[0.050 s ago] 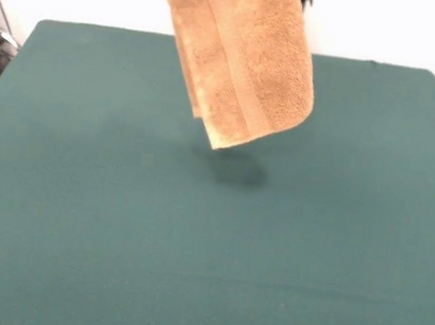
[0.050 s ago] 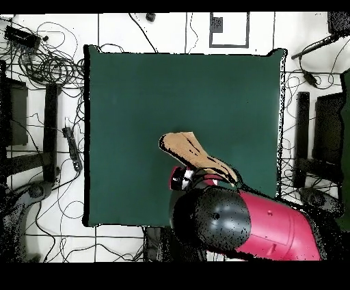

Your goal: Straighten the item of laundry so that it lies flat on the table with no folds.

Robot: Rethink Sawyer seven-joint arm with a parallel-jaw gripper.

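Folded, the nubby golden-tan terry towel (image 1: 243,62) is hung beneath the end effector, clear of the green-clothed desk (image 1: 74,216); the end effector's grip is closed on the towel.

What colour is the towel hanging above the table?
Golden-tan terry towel, with a woven band running down its length; the front view shows it best.

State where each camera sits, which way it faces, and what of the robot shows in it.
Front view: across the table, facing over it at the hanging towel; of the robot, only a dark bit at the top edge.
Overhead view: above, looking straight down on the table; the red and black arm rises from the bottom edge.
Both views share the towel lifted off the green table.
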